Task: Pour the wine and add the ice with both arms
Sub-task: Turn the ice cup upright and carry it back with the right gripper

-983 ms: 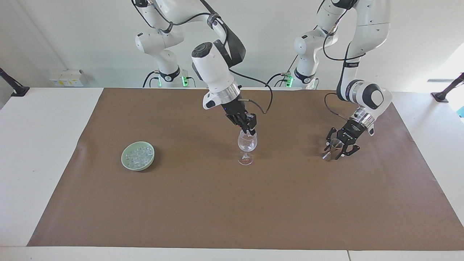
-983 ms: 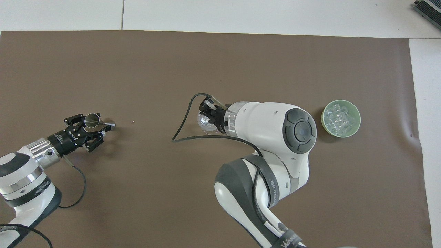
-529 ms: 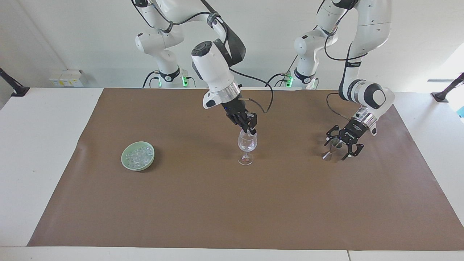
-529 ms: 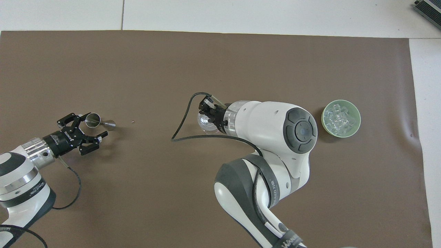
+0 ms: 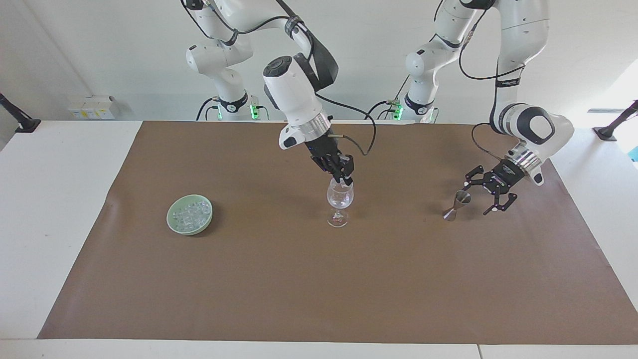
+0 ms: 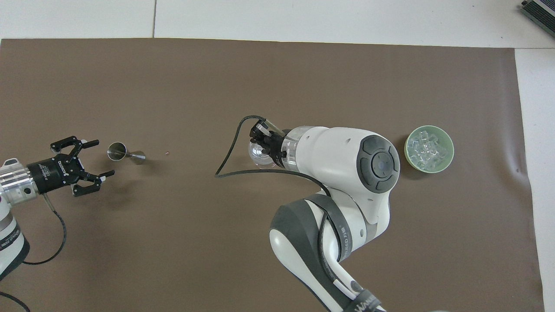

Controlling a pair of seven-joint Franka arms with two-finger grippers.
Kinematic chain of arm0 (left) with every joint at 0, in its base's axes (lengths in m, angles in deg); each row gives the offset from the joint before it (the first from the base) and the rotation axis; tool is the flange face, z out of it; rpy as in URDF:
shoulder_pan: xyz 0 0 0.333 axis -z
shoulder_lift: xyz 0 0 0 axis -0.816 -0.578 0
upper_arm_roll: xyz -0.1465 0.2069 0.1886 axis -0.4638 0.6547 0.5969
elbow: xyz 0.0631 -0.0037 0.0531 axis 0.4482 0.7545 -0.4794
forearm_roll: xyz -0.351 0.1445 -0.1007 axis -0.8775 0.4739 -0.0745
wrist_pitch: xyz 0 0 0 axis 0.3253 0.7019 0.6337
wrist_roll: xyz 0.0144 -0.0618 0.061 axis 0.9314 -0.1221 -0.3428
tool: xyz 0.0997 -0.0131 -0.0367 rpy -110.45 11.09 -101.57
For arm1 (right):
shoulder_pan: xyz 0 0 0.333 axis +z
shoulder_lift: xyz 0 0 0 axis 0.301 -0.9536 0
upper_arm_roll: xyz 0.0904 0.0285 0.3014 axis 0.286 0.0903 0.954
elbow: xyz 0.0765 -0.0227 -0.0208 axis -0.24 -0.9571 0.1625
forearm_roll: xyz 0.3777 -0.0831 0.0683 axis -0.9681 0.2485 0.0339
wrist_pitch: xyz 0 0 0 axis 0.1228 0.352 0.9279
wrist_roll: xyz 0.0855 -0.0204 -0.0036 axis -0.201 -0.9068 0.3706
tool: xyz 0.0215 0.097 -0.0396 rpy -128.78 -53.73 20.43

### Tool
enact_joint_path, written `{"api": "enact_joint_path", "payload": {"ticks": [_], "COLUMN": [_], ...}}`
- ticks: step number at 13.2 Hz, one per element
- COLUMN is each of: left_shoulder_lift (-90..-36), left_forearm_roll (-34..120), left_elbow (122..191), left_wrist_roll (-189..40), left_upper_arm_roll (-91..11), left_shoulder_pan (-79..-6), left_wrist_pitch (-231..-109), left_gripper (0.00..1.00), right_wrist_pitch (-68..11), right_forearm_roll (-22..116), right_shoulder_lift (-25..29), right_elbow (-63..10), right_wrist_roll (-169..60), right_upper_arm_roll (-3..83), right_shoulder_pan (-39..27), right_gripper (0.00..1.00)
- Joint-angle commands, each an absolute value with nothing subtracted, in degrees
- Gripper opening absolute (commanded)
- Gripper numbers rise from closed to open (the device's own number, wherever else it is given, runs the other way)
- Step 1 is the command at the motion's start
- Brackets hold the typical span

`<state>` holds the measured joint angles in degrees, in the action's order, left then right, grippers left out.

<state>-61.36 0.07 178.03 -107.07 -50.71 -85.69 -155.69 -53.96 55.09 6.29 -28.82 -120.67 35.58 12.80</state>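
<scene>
A clear stemmed wine glass point(image 5: 340, 197) stands in the middle of the brown mat; it also shows in the overhead view point(image 6: 256, 154). My right gripper point(image 5: 345, 180) point(image 6: 260, 135) is at the glass's rim, tilted down into its mouth. The ice point(image 5: 190, 213) point(image 6: 428, 147), several clear cubes, lies in a pale green bowl point(image 5: 171, 220) point(image 6: 407, 150) toward the right arm's end of the table. A small metal jigger point(image 5: 456, 205) point(image 6: 123, 154) stands toward the left arm's end. My left gripper point(image 5: 477, 195) point(image 6: 104, 157) is open and empty, just beside the jigger and apart from it.
The brown mat point(image 5: 299, 289) covers most of the white table point(image 5: 60, 209). The right arm's elbow and forearm point(image 6: 347, 173) cover part of the mat in the overhead view. A black cable loops from the right wrist point(image 6: 230, 160).
My left gripper, open around the jigger a second ago, has drawn back from it toward the left arm's end of the table; the jigger stays standing. My right gripper has barely moved at the glass.
</scene>
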Motion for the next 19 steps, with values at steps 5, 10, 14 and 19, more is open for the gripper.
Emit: {"api": "enact_joint_path", "payload": {"ticks": [5, 10, 14, 19], "left_shoulder_lift": [-55.3, -53.3, -51.6, -46.5], "left_forearm_roll": [15.1, 25.2, 35.6, 44.8], "left_elbow": [174.4, 168.8, 165.4, 165.3], "left_wrist_roll": [-107.0, -106.4, -106.0, -97.5], "left_upper_arm_roll": [-50.7, -50.8, -51.5, -51.6], "left_shoulder_pan": [-87.0, -86.1, -84.6, -80.8], "left_wrist_pitch": [-152.3, -150.4, -149.7, -149.3], "left_gripper": [1.0, 1.0, 1.0, 1.0], "right_wrist_pitch": [-54.8, -54.7, -53.3, -40.2], "right_forearm_roll": [54.6, 54.6, 54.9, 65.7], "right_shoulder_lift": [6.2, 5.5, 7.5, 17.3], "right_elbow": [-28.3, -26.0, -25.0, -27.3], "right_wrist_roll": [-120.1, -120.4, -120.4, -118.8], "right_upper_arm_roll": [35.7, 35.7, 35.5, 35.1], "right_shoulder_pan": [12.7, 12.5, 12.3, 6.2], "right_gripper": [0.39, 0.42, 0.44, 0.46]}}
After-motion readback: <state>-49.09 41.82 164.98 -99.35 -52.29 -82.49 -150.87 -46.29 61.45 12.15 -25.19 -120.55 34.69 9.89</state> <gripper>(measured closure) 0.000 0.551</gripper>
